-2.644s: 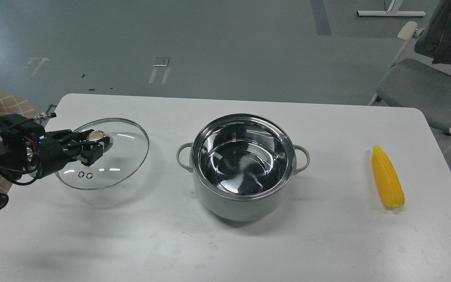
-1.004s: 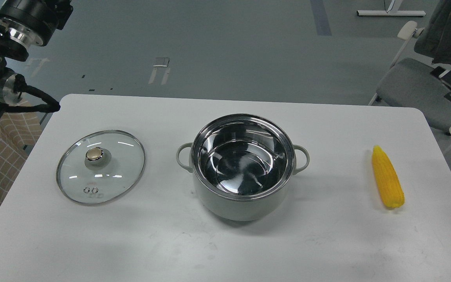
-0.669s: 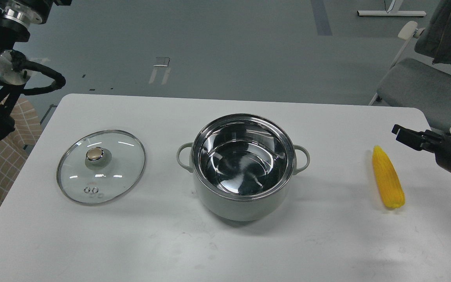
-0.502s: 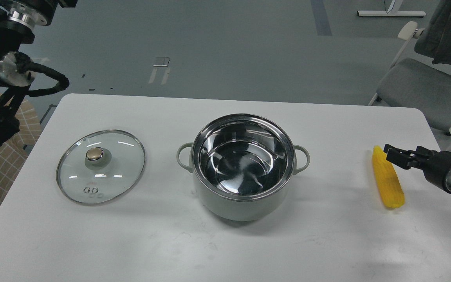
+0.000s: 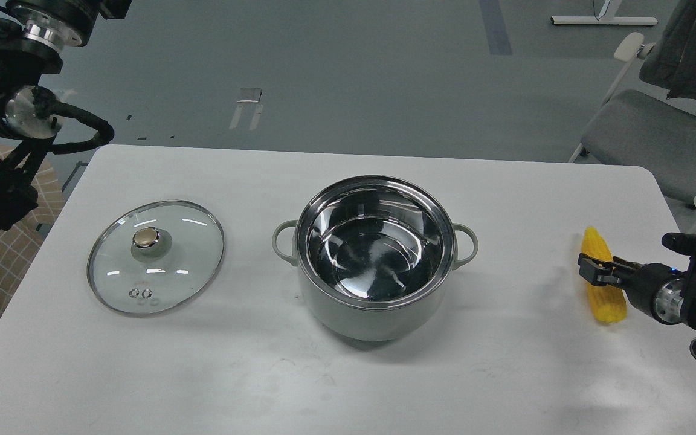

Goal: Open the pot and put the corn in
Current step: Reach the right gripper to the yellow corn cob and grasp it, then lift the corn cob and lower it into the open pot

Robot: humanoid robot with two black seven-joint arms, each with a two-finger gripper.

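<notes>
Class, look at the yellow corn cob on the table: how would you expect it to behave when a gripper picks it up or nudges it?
The corn is round and tapered, so a nudge would probably roll it in a curve. It looks stiff, so it should lift without drooping. Its bumpy surface may help the right gripper hold it.

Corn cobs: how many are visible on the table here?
1. The corn lies near the table's right edge, right of the open pot, with the right gripper across its middle. The pot's interior shows none.
</notes>
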